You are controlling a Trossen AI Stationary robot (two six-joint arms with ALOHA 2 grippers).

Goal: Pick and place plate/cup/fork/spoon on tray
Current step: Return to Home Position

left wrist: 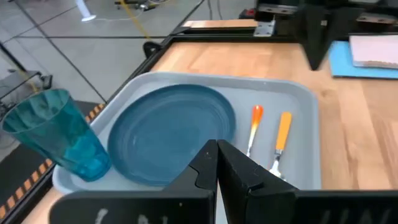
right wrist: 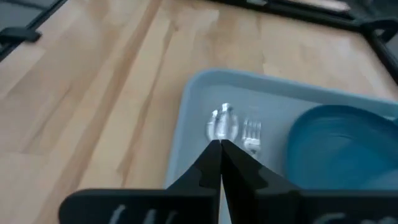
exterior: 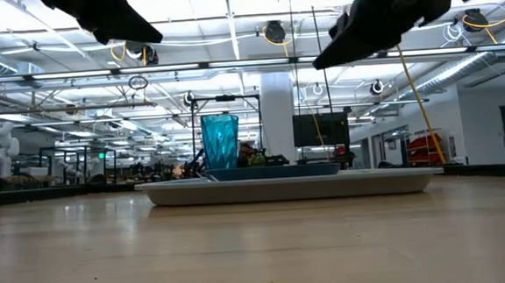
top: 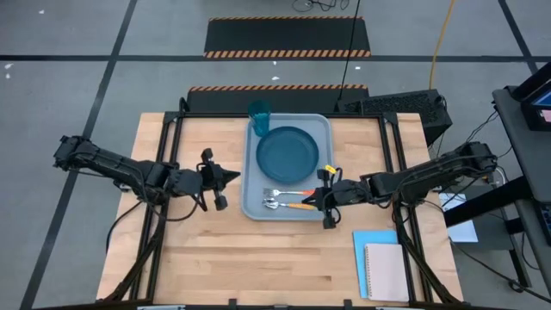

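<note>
Tray (top: 255,209): we are seeing it lying light grey-blue, mid-table.
Plate (top: 287,153): dark blue, sitting centrally.
Cup (top: 259,113): teal, standing at 11 o'clock.
Fork (top: 288,194), spoon (top: 291,205): orange-handled, lying at 6 o'clock.
Left gripper (top: 234,177), right gripper (top: 317,201): jaws pressing closed, empty.

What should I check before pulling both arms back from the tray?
1. Plate lies flat in the tray: ok.
2. Cup stands upright in the tray's far corner, beside the plate: ok.
3. Fork and spoon lie side by side in the tray, in front of the plate: ok.
4. Left claw is shut, holds nothing, and sits off the tray's left edge: ok.
5. Right claw is shut and clear of the orange handles: cannot tell, since it sits at the tray's right rim, right by the handle ends.
</note>
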